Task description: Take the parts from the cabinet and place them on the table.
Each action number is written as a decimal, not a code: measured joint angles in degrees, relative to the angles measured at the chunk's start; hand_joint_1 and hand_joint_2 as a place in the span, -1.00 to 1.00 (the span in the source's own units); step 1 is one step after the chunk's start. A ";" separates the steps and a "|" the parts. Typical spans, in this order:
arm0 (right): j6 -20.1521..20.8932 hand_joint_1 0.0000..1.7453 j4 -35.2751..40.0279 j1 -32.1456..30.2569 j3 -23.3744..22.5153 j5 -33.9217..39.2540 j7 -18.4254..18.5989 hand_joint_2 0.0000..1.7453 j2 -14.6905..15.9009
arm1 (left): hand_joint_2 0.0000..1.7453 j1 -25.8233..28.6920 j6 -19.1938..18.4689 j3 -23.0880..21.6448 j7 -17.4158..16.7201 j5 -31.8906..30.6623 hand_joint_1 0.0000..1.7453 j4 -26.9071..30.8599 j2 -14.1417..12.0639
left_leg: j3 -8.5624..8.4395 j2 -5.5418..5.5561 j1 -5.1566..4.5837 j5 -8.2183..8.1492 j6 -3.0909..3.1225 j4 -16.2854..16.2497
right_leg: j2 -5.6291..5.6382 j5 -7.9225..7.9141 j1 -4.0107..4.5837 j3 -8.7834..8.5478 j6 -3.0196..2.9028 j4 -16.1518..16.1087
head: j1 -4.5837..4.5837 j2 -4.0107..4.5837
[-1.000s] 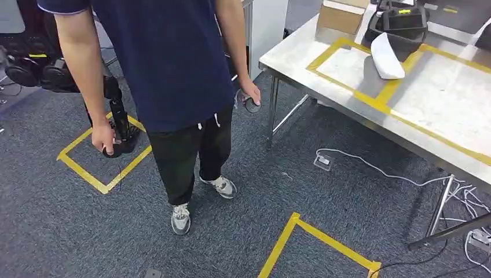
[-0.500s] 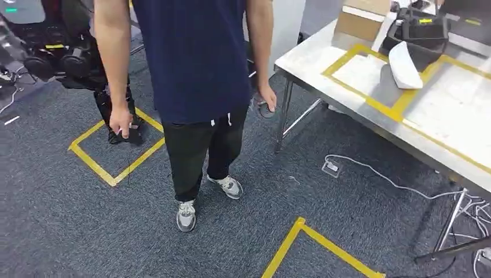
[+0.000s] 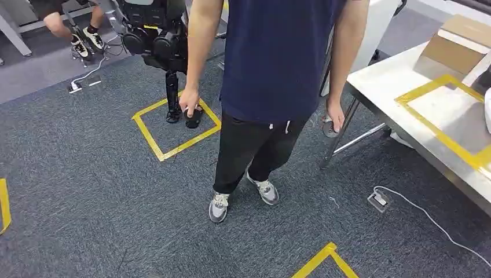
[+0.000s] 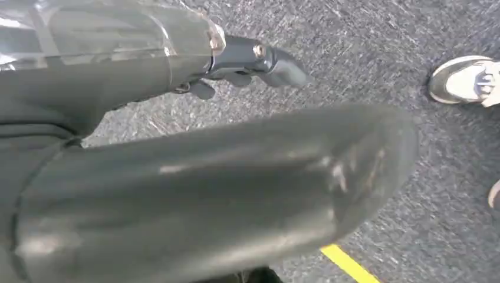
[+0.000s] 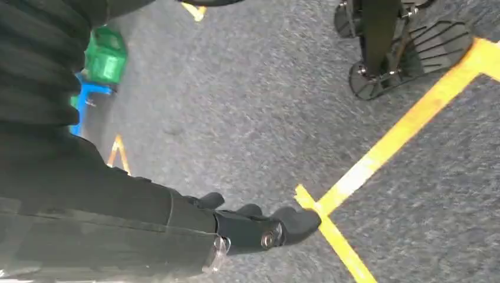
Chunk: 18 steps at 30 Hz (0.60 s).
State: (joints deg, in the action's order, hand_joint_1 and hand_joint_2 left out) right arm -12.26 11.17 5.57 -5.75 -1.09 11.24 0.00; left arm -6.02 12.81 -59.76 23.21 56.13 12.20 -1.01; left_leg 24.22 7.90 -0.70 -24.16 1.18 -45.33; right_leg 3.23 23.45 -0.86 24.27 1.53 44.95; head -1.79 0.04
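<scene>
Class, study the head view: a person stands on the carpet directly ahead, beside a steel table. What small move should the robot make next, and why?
Probably pause, or turn only slowly. The person stands close ahead, blocking the way, with the table at the right. No cabinet is in sight yet. The left hand and right hand hang over carpet holding nothing, so nothing needs placing.

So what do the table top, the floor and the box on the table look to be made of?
Table top: looks like brushed metal, pale grey with a dull sheen, on metal legs. Floor: carpet, dark grey-blue with a flecked, fuzzy weave. Box: plain brown, matte, probably cardboard.
</scene>
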 joint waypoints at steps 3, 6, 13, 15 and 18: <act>0.18 -1.00 -0.02 -0.09 0.28 0.50 0.54 1.00 -0.18 | -1.00 -0.32 0.00 0.00 0.09 -0.37 -1.00 0.00 0.09 | 4.06 -8.20 0.12 -5.88 -0.77 -8.75 | -1.53 -0.82 -0.03 -0.13 -1.22 -0.69 | 1.09 0.00; 0.17 -1.00 -0.04 -0.58 0.31 1.25 0.57 1.00 0.00 | -1.00 -0.66 0.04 -0.02 -0.22 -1.16 -1.00 0.00 0.50 | 11.32 -8.18 0.73 -11.84 -1.57 -23.62 | -3.23 -0.75 -0.02 0.05 -1.28 -0.68 | 1.82 0.00; 0.17 -1.00 -0.07 -0.73 0.33 3.08 1.11 1.00 0.50 | -1.00 -1.92 0.50 -0.02 -1.38 -2.64 -1.00 0.04 1.11 | -1.61 -14.15 -0.61 -2.09 0.75 0.22 | -6.25 -0.08 0.26 -0.84 0.00 -0.41 | 3.78 0.00; 0.15 -1.00 -0.09 -0.64 0.33 3.41 0.98 1.00 0.55 | -1.00 -1.80 0.55 0.00 -1.66 -2.64 -1.00 0.02 1.11 | -1.30 -12.21 -0.68 -1.36 1.11 0.26 | -7.71 -0.17 0.22 -1.29 0.47 -0.82 | 3.12 0.00; 0.02 -1.00 -0.07 -0.78 0.37 3.61 0.48 1.00 0.66 | -1.00 -1.66 0.57 0.00 -1.97 -2.67 -1.00 0.02 1.33 | -1.25 -9.51 -0.12 0.42 1.69 1.22 | -4.43 4.62 0.12 1.37 1.49 5.26 | 2.90 0.00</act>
State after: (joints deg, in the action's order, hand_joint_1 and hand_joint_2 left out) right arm -12.24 11.10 4.80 -5.38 2.51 11.71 0.66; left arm -7.68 13.38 -59.76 21.24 53.46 12.22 0.33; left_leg 22.98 -1.61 -0.83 -23.75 2.87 -44.11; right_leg -1.20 28.07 -0.75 25.65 3.02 50.21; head 1.11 0.04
